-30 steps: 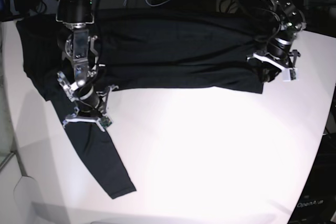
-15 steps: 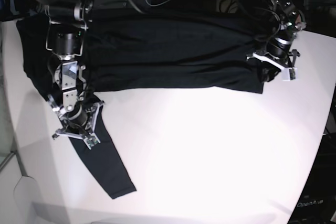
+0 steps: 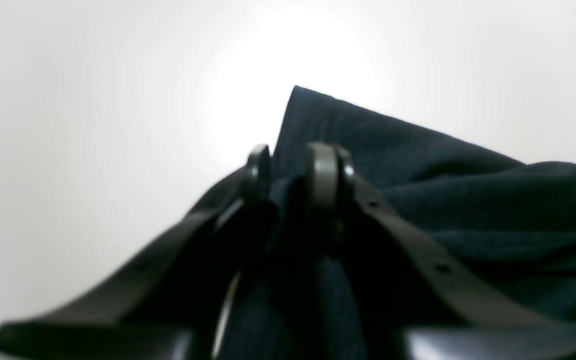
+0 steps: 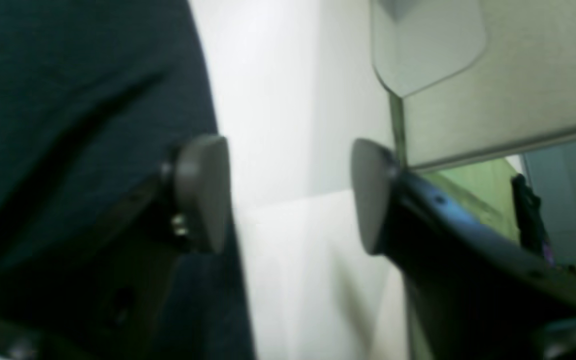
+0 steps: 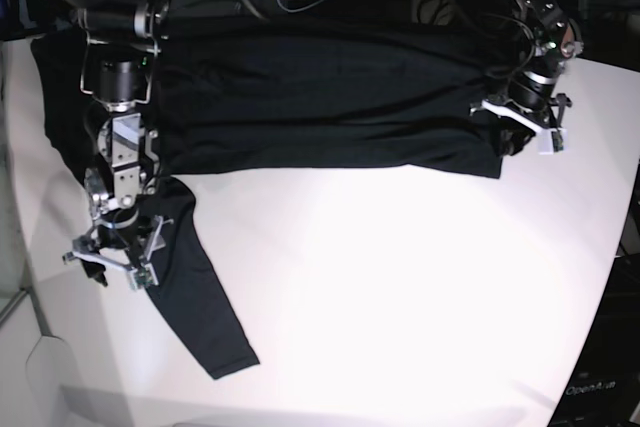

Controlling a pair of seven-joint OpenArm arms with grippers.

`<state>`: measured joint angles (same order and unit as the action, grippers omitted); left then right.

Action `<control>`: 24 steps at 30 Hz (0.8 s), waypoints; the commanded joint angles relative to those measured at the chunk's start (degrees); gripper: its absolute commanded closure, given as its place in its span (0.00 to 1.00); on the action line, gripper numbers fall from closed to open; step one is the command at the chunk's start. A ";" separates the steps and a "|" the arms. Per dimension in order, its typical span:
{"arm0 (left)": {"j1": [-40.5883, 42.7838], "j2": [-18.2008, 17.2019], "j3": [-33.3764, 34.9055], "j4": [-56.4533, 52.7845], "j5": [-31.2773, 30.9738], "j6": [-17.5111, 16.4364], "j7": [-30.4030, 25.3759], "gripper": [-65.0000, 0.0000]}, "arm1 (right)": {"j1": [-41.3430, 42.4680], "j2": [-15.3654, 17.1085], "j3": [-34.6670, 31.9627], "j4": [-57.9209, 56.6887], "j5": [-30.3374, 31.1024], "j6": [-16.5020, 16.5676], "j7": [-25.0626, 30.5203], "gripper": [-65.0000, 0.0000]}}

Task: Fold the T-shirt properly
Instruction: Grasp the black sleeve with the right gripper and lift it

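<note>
T-shirt fabric, black, thin and long-sleeved (image 5: 320, 97), lay spread across the white table (image 5: 400, 287), its body in a wide band along the far edge and one sleeve trailing down toward the near left corner.

Nearest, the right gripper (image 5: 108, 259) had moved outward along that sleeve over the last second and now stood at its outer edge. Its jaws, shut a moment earlier, were spread wide and held nothing; the wrist view showed bare table between the pads (image 4: 203, 192), with the cloth just beside one of them. It had apparently let the sleeve go, so that sleeve was not yet folded in and needed a fresh grasp.

Farther off, the left gripper (image 5: 522, 125) had not shifted, its narrow jaws pinching the shirt's corner (image 3: 328, 130).
</note>
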<state>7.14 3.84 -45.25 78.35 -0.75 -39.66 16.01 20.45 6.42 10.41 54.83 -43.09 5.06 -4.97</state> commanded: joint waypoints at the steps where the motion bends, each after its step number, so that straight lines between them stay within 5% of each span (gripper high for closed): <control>1: -0.41 -0.36 0.02 0.91 -1.22 -0.34 -1.64 0.80 | 0.52 0.22 -0.09 1.13 0.06 -0.88 1.94 0.36; 6: -0.41 -0.10 0.02 0.91 -1.14 -0.34 -1.64 0.80 | -1.41 0.22 -3.34 0.78 0.06 0.43 4.14 0.34; 11: -0.41 -0.10 0.02 0.91 -1.14 -0.34 -1.64 0.80 | -0.89 -1.10 -0.88 1.04 0.41 10.54 4.14 0.35; 17: 0.12 -0.10 0.02 0.91 -1.22 -0.34 -1.64 0.80 | 3.16 -1.18 3.96 -2.48 0.41 18.98 3.87 0.36; 24: 0.29 -0.01 0.02 0.91 -1.22 -0.34 -1.64 0.80 | 4.21 -1.10 5.28 -3.18 0.41 26.19 0.36 0.49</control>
<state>7.77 4.03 -45.25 78.35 -0.93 -39.66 15.84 23.59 4.91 15.75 51.03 -42.59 30.04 -4.45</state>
